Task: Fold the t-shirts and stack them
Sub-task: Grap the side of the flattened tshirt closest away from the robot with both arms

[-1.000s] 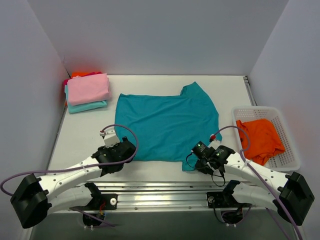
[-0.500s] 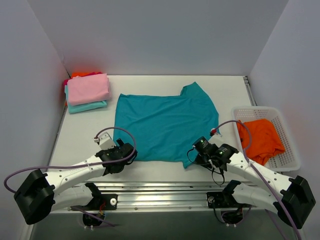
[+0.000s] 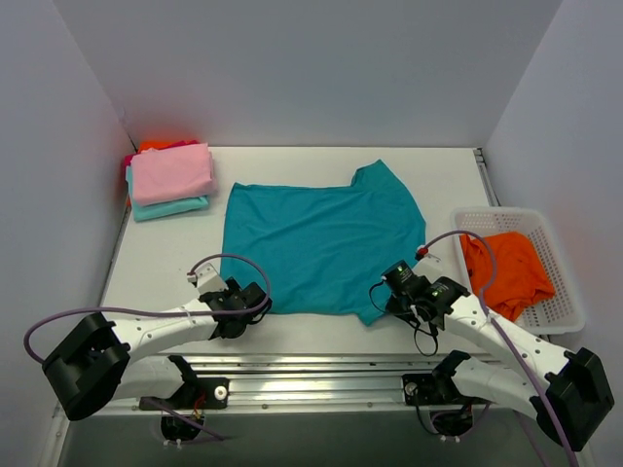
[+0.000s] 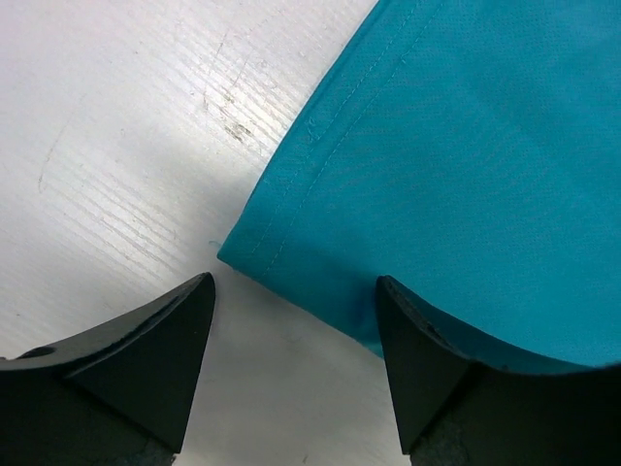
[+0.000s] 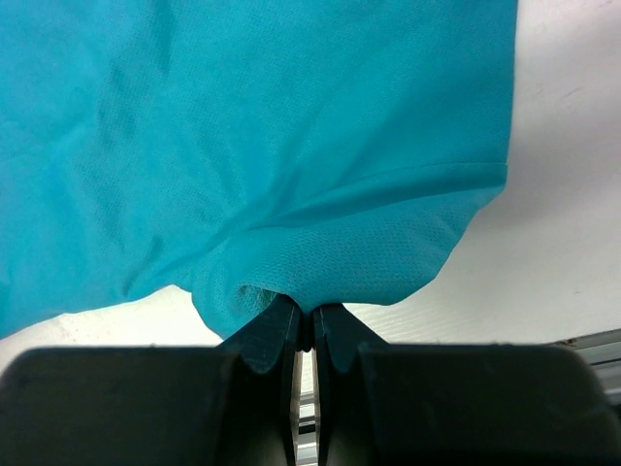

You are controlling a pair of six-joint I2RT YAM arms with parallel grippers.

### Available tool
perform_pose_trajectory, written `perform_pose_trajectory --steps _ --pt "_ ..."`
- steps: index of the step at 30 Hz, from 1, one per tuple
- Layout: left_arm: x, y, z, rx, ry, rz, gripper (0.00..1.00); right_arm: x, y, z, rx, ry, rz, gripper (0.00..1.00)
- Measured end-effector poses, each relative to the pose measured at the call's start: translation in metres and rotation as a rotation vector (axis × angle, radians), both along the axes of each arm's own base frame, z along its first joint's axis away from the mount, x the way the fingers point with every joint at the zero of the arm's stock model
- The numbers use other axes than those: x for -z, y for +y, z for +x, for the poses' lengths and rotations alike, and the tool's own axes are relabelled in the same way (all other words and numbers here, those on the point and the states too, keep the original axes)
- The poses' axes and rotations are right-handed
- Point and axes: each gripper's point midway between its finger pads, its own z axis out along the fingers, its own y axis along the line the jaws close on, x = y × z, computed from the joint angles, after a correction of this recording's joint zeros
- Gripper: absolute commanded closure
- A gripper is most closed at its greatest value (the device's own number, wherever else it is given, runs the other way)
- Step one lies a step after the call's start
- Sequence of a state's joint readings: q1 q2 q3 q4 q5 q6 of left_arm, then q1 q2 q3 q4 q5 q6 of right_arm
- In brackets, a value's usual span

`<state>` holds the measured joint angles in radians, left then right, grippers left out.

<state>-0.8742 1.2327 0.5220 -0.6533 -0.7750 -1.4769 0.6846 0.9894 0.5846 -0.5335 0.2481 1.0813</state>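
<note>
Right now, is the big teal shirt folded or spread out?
Spread out. The deep teal cloth t-shirt lies open across the white table, sleeve and bottom hem showing, not doubled over.

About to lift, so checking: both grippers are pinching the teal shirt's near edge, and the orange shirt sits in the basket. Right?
Not both. The right gripper is shut on the teal shirt, but the left wrist view shows the left gripper open, astride the shirt's near corner with nothing pinched. The orange shirt does sit in the basket.

left fingers [image 4: 146,359] drawn back to teal t-shirt [image 3: 321,248] corner, seemingly narrowing
</note>
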Motion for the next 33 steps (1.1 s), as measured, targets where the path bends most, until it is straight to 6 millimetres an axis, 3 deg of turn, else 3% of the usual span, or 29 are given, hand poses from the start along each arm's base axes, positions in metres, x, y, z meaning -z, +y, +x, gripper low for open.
perform_pose_trajectory --steps 4,6,8,11,19,29,33 --pt "0.000 -0.001 0.002 -0.007 -0.011 -0.007 0.47 -0.001 -0.001 0.002 -0.001 0.000 -0.006 1.00" --pt "0.001 -0.001 0.002 -0.009 -0.009 -0.002 0.65 -0.001 -0.002 0.003 -0.002 -0.001 -0.008 1.00" --pt "0.003 0.000 0.002 -0.010 -0.004 0.010 0.74 -0.001 -0.002 0.004 -0.003 -0.002 -0.009 1.00" --pt "0.005 0.000 0.004 -0.014 -0.004 0.024 0.97 -0.001 -0.002 0.005 -0.009 -0.004 -0.012 1.00" --pt "-0.003 -0.001 0.005 -0.001 -0.008 0.025 0.98 -0.003 -0.008 0.009 0.010 -0.014 -0.026 1.00" --pt "-0.056 -0.022 0.027 0.072 -0.091 -0.024 0.98 -0.022 -0.004 0.027 0.031 -0.071 -0.023 1.00" --pt "-0.068 -0.023 0.036 0.084 -0.107 -0.016 0.98 -0.035 -0.002 0.038 0.040 -0.102 -0.025 1.00"
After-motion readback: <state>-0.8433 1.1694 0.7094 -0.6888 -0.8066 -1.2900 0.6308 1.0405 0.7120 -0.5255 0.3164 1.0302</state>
